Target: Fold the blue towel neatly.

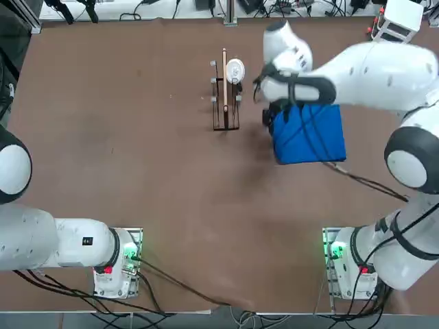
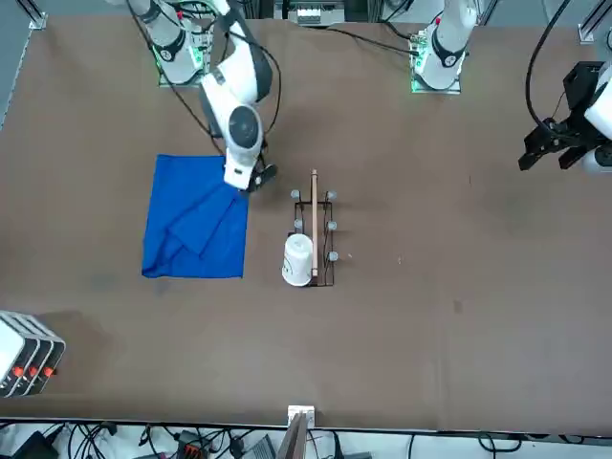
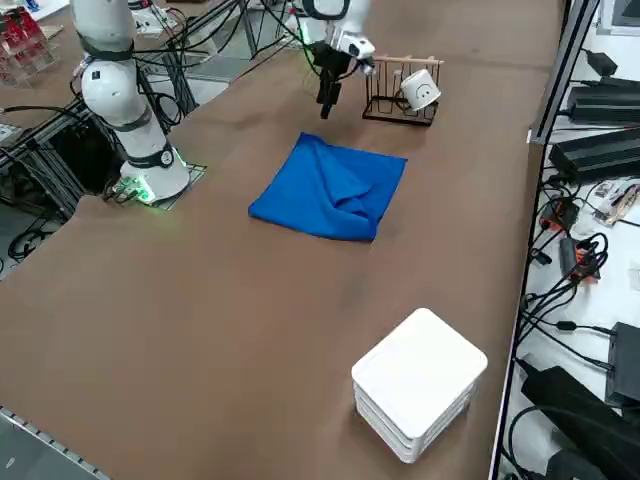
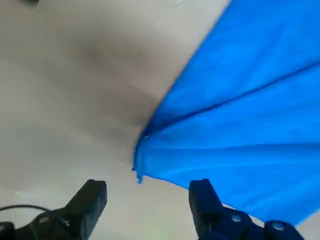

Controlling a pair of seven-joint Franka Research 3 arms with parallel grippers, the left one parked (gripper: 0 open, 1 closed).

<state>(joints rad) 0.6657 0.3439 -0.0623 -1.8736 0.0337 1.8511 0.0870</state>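
Observation:
The blue towel (image 1: 312,137) lies folded in a rough rectangle on the brown table, with loose creases across its upper layer (image 2: 196,225) (image 3: 335,188). My right gripper (image 1: 269,118) (image 3: 325,105) hangs just above the towel's corner that is nearest the rack (image 2: 253,182). In the right wrist view the gripper (image 4: 147,190) is open, with nothing between its two dark fingers (image 4: 95,192). A pointed towel corner (image 4: 240,115) rests on the table just beyond the fingertips.
A small wooden rack (image 1: 226,103) with a white cup (image 1: 234,70) on it stands close beside the towel and gripper (image 2: 314,225). A white box (image 3: 420,385) sits near the table's far corner (image 2: 24,354). A black cable (image 1: 363,181) trails from the right arm.

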